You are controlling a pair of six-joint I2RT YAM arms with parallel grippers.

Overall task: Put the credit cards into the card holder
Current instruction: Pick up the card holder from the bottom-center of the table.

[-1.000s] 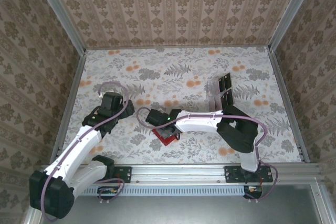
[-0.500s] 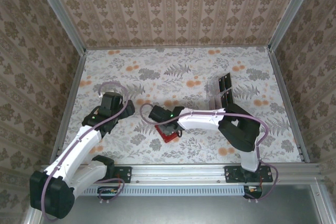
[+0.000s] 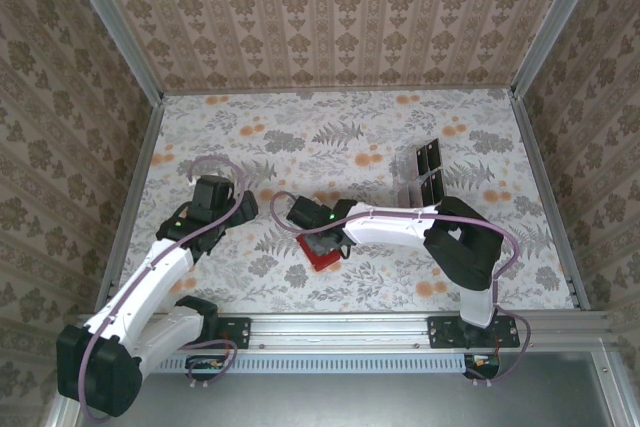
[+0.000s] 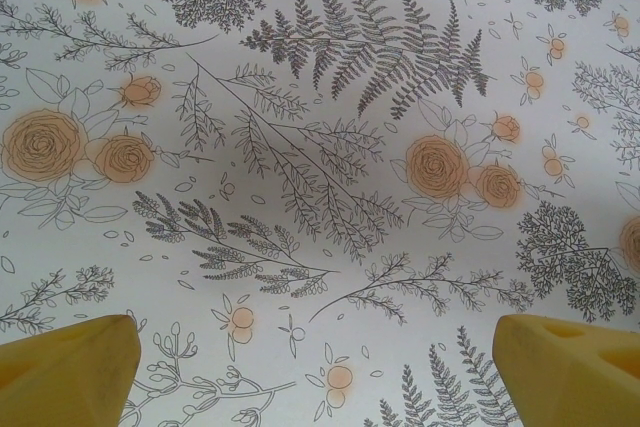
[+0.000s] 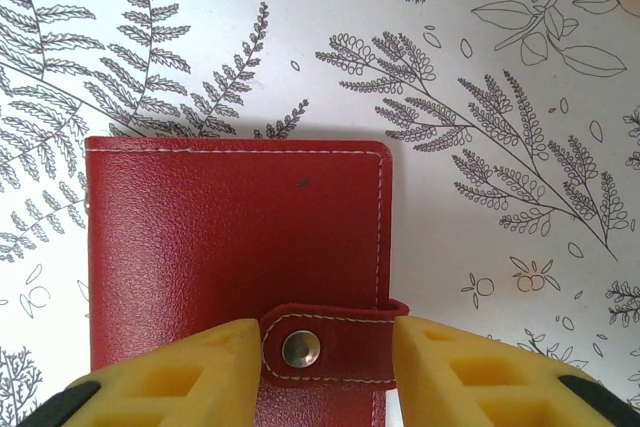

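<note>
Card holder (image 5: 235,237) lies flat on the table (image 3: 300,127), closed, red cover up w/ pale stitching round the edge. In the overhead cam it's (image 3: 322,255) roughly mid-table, a bit toward the near rail.

Its strap (image 5: 345,332) wraps over the right edge, and the metal snap (image 5: 300,349) looks pressed shut.

Right gripper (image 5: 328,372) sits right over that strap. The yellow fingers (image 5: 180,377) are set narrow, one each side of the tab and close against its ends. I can't tell if they're pinching it or just flanking it. From overhead the gripper (image 3: 320,242) hangs directly over the holder, w/ the arm reaching in from the right.

Left gripper (image 4: 320,377) is spread wide. Its fingers (image 4: 65,367) are out at the bottom corners of the wrist cam w/ bare floral cloth between them, nothing held. Overhead puts it (image 3: 243,209) left of the holder, near but apart, pointing toward it.

Clear rack w/ black panels (image 3: 428,172) stands further back on the right, well apart from the holder.
</note>
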